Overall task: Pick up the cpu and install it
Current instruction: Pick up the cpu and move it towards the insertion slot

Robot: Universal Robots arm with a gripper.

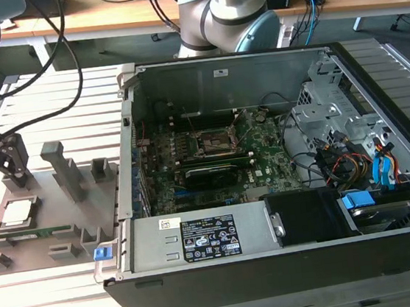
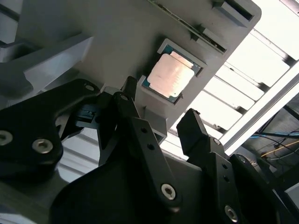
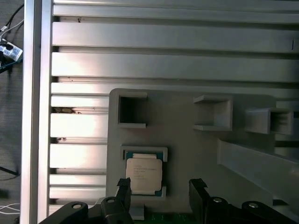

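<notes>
First wrist view — cpu point(image 3: 144, 173) in tray point(image 3: 187, 140) recess — claw point(image 3: 160, 186) spread.

Exterior view, your layout: tray point(image 1: 100, 210) on slotted table point(image 1: 66, 302), at 9 o'clock of case point(image 1: 277, 264). In tray pocket you have cpu point(image 1: 17, 213), memory stick point(image 1: 40, 233) just beside at 6 o'clock. Inside case: motherboard point(image 1: 265, 165), socket point(image 1: 215, 143) mid-board. Over tray: gripper point(image 1: 0, 177), 12 o'clock of cpu.

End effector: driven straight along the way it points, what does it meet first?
Probably the cpu seated in the grey fixture tray. The open end effector points at it, slightly off-centre; depth is unclear.
</notes>
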